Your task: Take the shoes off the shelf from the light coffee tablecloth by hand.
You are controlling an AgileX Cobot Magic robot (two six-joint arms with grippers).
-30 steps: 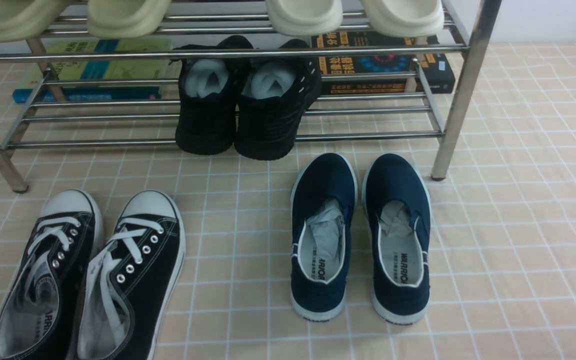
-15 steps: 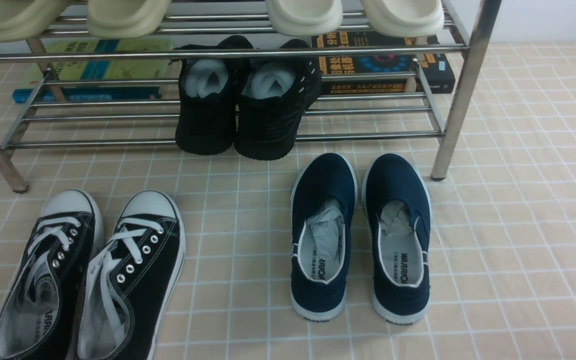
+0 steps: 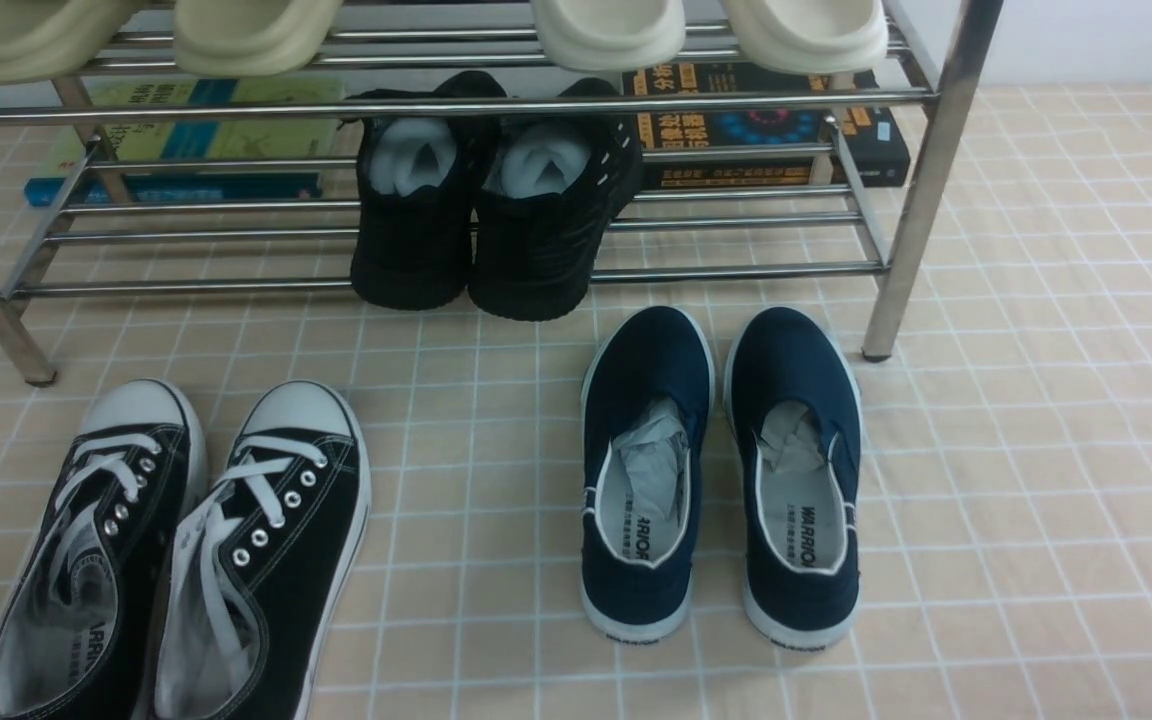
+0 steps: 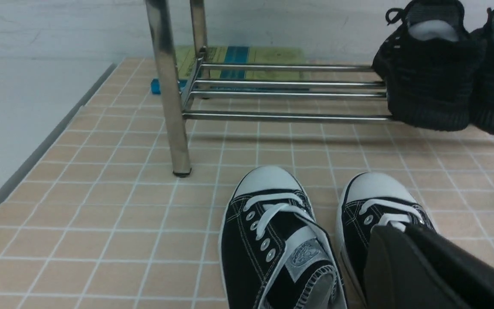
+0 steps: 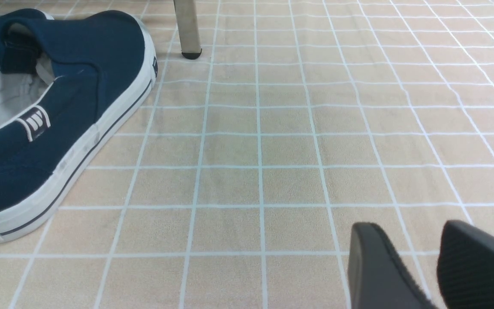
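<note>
Nothing has moved since a second ago: you will find every shoe in the same spot. The shoes sit side by side on the light coffee tablecloth, in front of the shelf and near its left leg, with their white toe caps pointing at it. You can see them close up from the left wrist too (the laces and silver eyelets show well there). The navy slip-ons sit on the cloth by the right leg, just in front of the low bars. The all-black shoes rest on the low bars, their heels hanging over the front one. Pale sandals sit on the top bars, and books lie behind the rack. The left gripper hangs over the right sneaker; its two dark fingers are almost together. The right gripper hangs over bare cloth with its two fingers a little apart, holding nothing.
</note>
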